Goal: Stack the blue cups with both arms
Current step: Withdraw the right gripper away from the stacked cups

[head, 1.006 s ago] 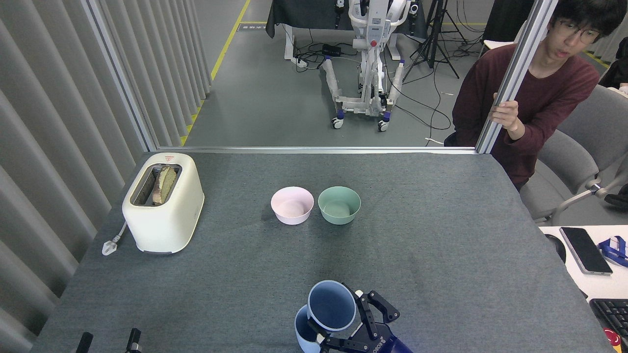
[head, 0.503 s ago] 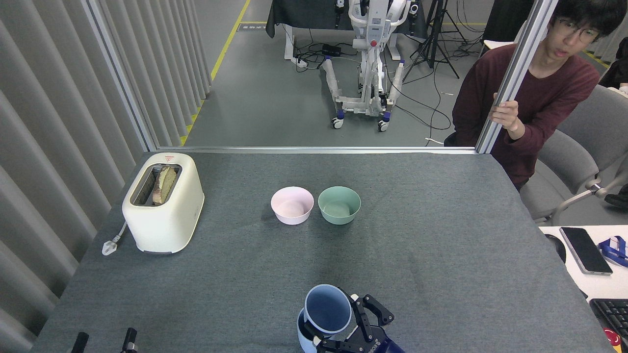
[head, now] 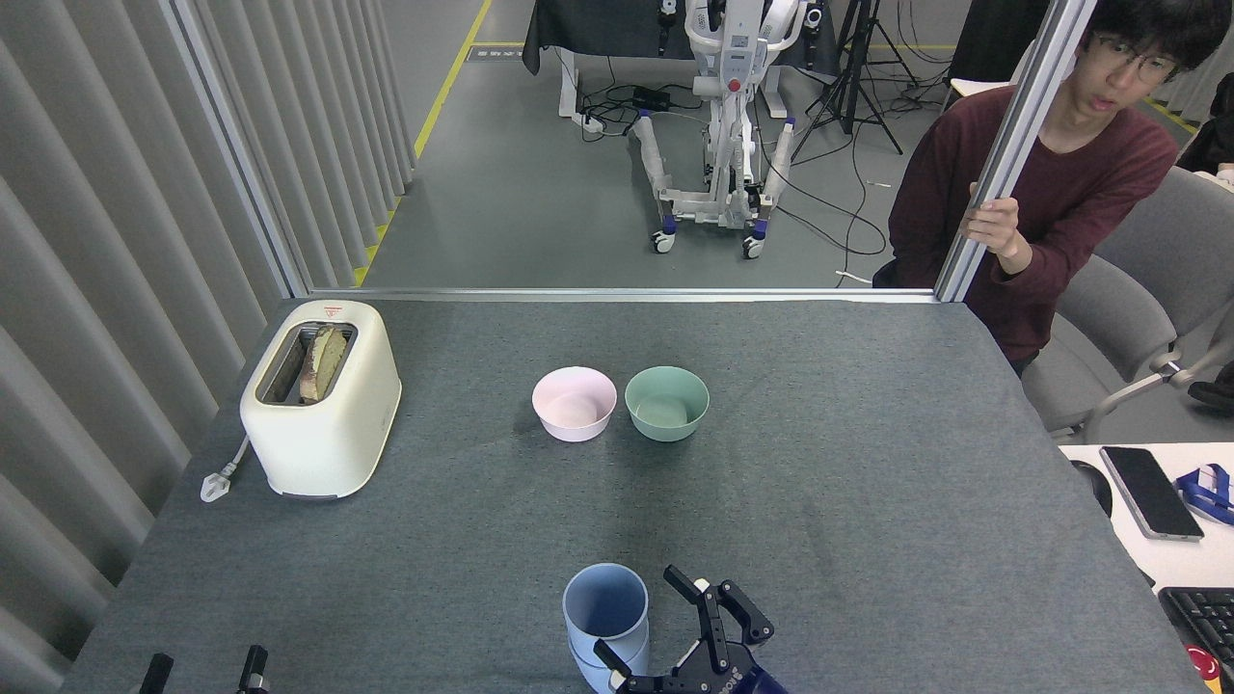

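The right gripper (head: pixel 665 627), near the stacked blue cups (head: pixel 605 617), is black with thin jointed fingers (head: pixel 718 602) and small white bits behind the tips. Its wrist is dark blue with white letters. Two small black tips of the left gripper (head: pixel 202 672) show far left of the cups.

Nested at the near edge of the grey felt-covered table (head: pixel 868 463): two pale blue plastic tumblers (head: pixel 605 617). Beyond them, pink bowl (head: pixel 574 403) left of mint-green bowl (head: pixel 666 403). Far left, cream toaster (head: pixel 321 400).
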`<state>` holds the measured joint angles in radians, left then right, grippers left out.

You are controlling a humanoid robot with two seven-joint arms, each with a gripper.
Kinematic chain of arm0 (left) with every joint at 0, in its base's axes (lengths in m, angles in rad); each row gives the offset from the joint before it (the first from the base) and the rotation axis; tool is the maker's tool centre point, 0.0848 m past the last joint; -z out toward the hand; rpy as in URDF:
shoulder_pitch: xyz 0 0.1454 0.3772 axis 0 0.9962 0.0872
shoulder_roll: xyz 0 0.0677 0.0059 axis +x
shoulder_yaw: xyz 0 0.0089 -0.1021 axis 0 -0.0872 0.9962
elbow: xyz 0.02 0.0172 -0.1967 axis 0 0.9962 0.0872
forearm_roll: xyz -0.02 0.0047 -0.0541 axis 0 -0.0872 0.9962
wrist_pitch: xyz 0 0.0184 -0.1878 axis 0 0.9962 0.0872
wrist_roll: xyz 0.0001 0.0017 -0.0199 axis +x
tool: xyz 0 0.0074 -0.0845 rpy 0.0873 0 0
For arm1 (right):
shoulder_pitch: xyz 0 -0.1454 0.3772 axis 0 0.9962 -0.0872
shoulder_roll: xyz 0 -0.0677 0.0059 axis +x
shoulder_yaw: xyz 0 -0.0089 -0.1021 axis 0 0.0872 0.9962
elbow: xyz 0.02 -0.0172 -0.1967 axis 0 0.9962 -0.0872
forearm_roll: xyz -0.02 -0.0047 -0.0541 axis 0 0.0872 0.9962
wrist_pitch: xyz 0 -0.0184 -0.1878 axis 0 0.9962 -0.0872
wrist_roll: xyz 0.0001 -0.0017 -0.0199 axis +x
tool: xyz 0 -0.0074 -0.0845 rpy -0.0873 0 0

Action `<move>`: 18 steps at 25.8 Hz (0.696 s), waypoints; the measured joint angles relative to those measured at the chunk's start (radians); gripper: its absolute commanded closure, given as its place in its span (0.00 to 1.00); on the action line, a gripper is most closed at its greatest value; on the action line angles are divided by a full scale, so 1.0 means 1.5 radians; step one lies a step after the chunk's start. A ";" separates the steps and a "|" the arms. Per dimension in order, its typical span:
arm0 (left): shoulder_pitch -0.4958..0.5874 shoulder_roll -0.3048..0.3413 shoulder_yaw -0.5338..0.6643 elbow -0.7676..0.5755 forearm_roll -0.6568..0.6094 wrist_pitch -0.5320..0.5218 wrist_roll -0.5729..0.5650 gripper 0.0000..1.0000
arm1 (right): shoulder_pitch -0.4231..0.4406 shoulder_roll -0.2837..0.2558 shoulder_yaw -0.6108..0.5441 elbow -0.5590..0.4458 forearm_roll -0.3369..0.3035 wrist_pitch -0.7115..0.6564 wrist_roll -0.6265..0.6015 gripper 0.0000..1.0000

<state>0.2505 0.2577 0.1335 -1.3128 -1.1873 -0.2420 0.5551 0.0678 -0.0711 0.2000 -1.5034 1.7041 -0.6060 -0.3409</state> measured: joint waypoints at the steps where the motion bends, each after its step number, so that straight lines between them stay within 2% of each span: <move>1: 0.000 0.000 0.000 0.000 0.000 0.000 0.000 0.00 | -0.003 0.003 -0.002 -0.002 -0.001 0.000 0.000 0.00; 4: -0.001 0.000 0.000 0.001 -0.001 0.000 0.000 0.00 | -0.029 0.020 -0.025 -0.010 -0.018 0.008 -0.015 0.00; 6: -0.002 0.000 0.000 0.001 -0.001 0.000 0.000 0.00 | -0.051 0.027 -0.070 -0.016 -0.058 0.015 -0.034 0.00; 8: -0.002 0.000 0.000 0.002 -0.001 0.000 0.000 0.00 | -0.064 0.024 -0.128 -0.018 -0.103 0.025 -0.040 0.00; 10: -0.002 0.000 0.000 0.004 0.000 0.000 0.000 0.00 | -0.060 0.008 -0.185 -0.019 -0.122 0.043 -0.023 0.00; 14: -0.002 0.001 0.000 0.009 -0.001 -0.004 -0.009 0.00 | 0.025 -0.030 -0.245 -0.017 -0.098 0.108 0.001 0.00; 18: 0.019 0.005 0.003 -0.010 0.004 -0.034 -0.014 0.00 | 0.116 -0.043 -0.264 -0.021 -0.087 0.142 -0.015 0.00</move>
<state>0.2787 0.2646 0.1377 -1.3284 -1.1810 -0.2926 0.5334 0.2424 -0.1353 -0.1954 -1.5356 1.5744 -0.3930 -0.3629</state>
